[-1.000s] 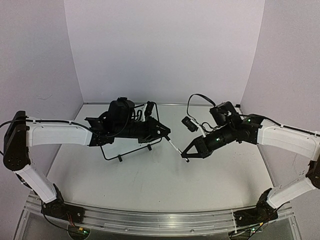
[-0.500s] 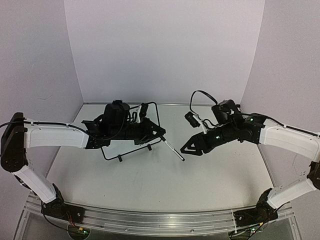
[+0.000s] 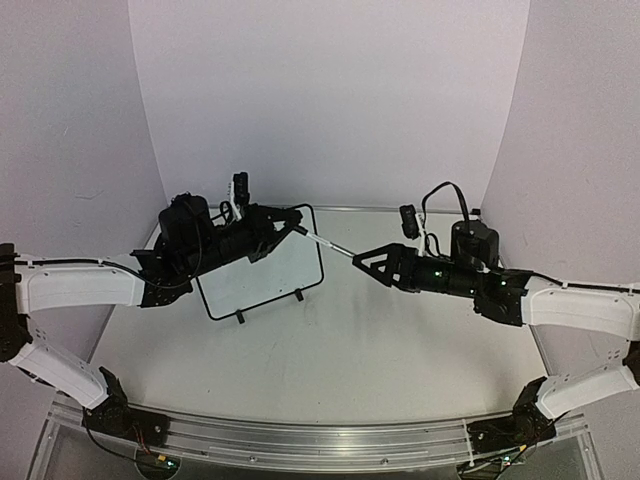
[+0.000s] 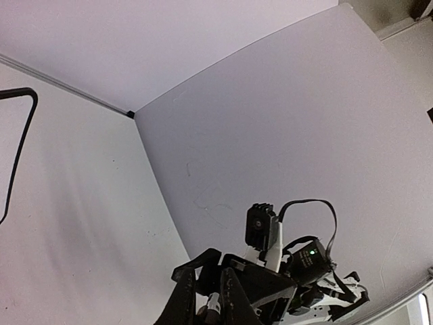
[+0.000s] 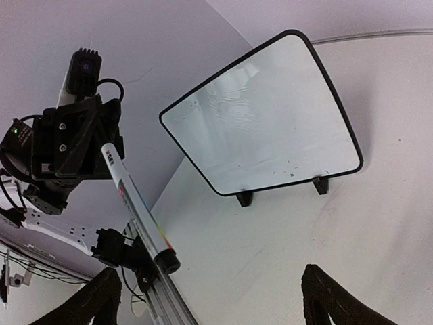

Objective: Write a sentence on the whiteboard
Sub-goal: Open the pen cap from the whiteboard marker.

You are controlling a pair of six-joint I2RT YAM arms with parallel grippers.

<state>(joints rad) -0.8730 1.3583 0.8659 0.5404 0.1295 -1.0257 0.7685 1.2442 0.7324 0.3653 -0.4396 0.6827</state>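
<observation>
The whiteboard (image 3: 265, 278) stands on two small black feet left of centre, and its black-framed face (image 5: 264, 128) carries only faint smudges. The sentence is not in view. My left gripper (image 3: 291, 229) hangs over the board's top right corner, shut on a white marker (image 3: 326, 243) that points right. The marker's barrel (image 5: 132, 200) ends in a black tip. My right gripper (image 3: 358, 258) is open right at that tip without touching it. From the right wrist the tip sits nearer the left finger (image 5: 88, 301). The marker (image 4: 214, 302) shows between my left gripper's fingers (image 4: 179, 298).
White enclosure walls close in the back and both sides. An aluminium rail (image 3: 320, 438) runs along the near edge by the arm bases. The right arm's wrist camera (image 4: 260, 227) faces my left gripper at close range.
The right gripper let go of the marker's end and opened wide. Both arms rose and drew back; the left arm swung left with the marker, uncovering the board's face.
</observation>
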